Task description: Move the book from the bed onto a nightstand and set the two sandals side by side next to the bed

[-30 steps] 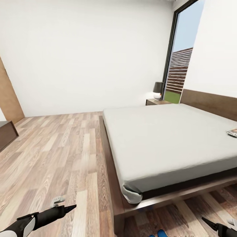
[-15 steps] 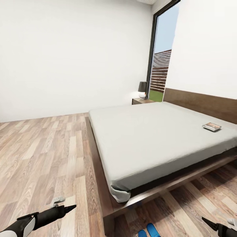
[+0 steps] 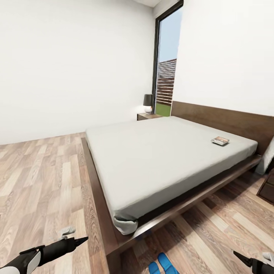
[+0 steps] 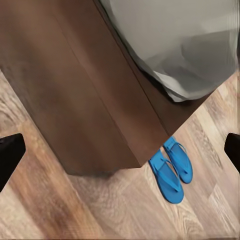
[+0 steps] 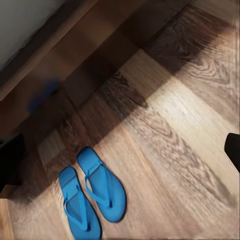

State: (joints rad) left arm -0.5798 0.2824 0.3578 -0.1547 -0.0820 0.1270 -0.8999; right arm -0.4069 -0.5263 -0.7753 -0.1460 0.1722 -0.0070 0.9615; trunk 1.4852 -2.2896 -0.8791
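The bed (image 3: 160, 160), with its dark frame and pale mattress, lies ahead of me. The book (image 3: 220, 140) rests flat on the mattress near the headboard, on the right side. A nightstand (image 3: 147, 116) with a black-shaded lamp (image 3: 148, 102) stands at the bed's far side. The two blue sandals (image 3: 161, 265) lie side by side on the floor just off the bed's near corner, also seen as sandals (image 4: 172, 167) and sandals (image 5: 92, 197). My left gripper (image 3: 74, 236) and right gripper (image 3: 243, 260) hang low over the floor, both open and empty.
The bed frame's near corner (image 4: 90, 115) juts out between my arms. Part of a second dark-brown cabinet (image 3: 267, 188) shows at the right edge. A tall black-framed window (image 3: 165, 64) stands behind the far nightstand. Wood-plank floor (image 3: 42, 182) stretches wide to the left.
The whole picture has shifted left, so the camera has turned right. The book, the sandals and the cabinet at the right have come further into view. Both arms keep their place in the picture.
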